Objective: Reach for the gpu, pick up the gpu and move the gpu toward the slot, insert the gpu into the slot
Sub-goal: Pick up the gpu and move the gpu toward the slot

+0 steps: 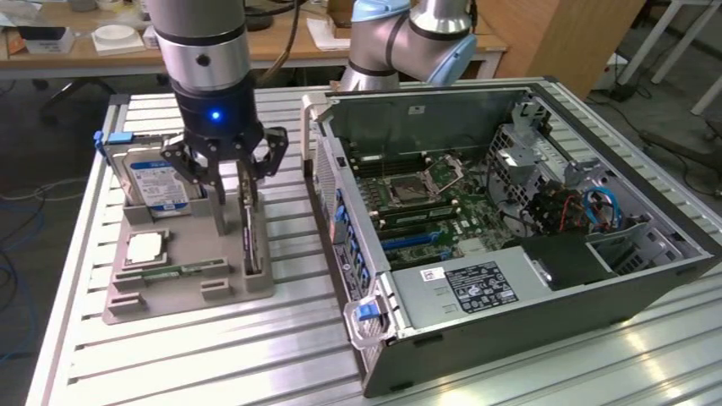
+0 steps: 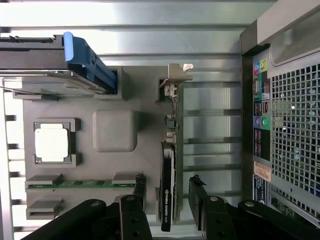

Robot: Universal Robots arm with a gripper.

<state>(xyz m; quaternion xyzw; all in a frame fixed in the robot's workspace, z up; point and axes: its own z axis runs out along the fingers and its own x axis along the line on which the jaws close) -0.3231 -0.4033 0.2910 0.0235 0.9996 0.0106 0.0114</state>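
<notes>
The gpu (image 1: 252, 245) stands on its long edge in a slot of the grey holder tray (image 1: 186, 296), on the side nearest the computer case. In the wrist view the gpu (image 2: 167, 190) is a thin dark card with its silvery bracket (image 2: 175, 80) at the far end. My gripper (image 1: 237, 218) hangs right over the card, open. Its two black fingers (image 2: 140, 197) straddle the card's end with a small gap on each side, and my gripper (image 2: 168, 200) holds nothing. The blue slot (image 1: 412, 241) lies on the motherboard inside the open case.
The tray also holds a blue-labelled hard drive (image 1: 158, 182), a processor chip (image 1: 147, 247) and a green memory stick (image 1: 181, 272). The open computer case (image 1: 508, 288) lies on the exterior view's right on the ribbed metal table (image 1: 226, 355). The arm's base (image 1: 395, 42) stands behind it.
</notes>
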